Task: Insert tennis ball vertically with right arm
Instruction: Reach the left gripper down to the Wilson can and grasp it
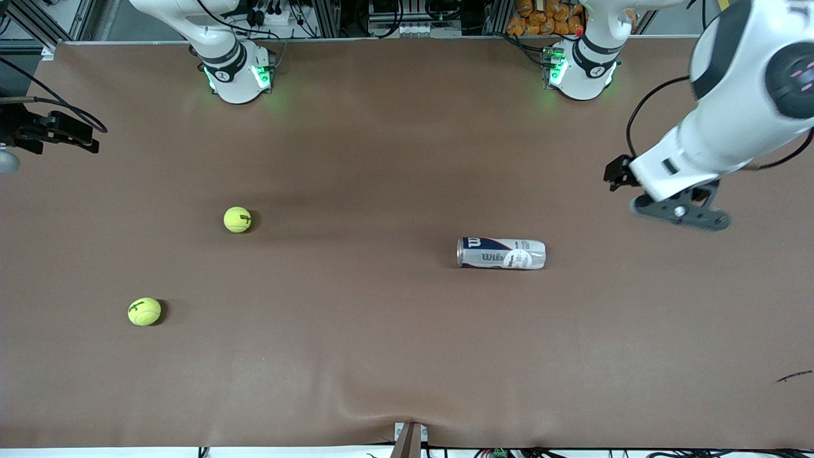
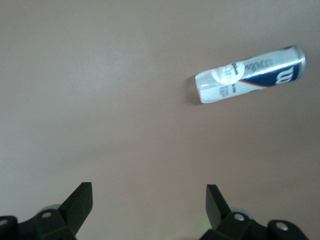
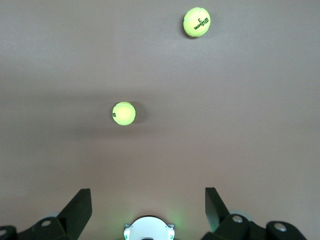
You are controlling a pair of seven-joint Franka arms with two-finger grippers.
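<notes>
A can [image 1: 501,253] lies on its side on the brown table [image 1: 381,356]; its open end cannot be made out. Two tennis balls [image 1: 237,219] [image 1: 144,312] rest well apart from the can, toward the right arm's end. The left gripper [image 2: 149,200] hovers spread wide, empty. The right gripper [image 3: 148,200], cut off at the front view's edge, is likewise wide and empty.

A brown counter [image 1: 407,356] fills the view. Orange packets [image 1: 547,16] sit past its edge near the left arm's base. Cables [image 1: 407,19] lie there too.
</notes>
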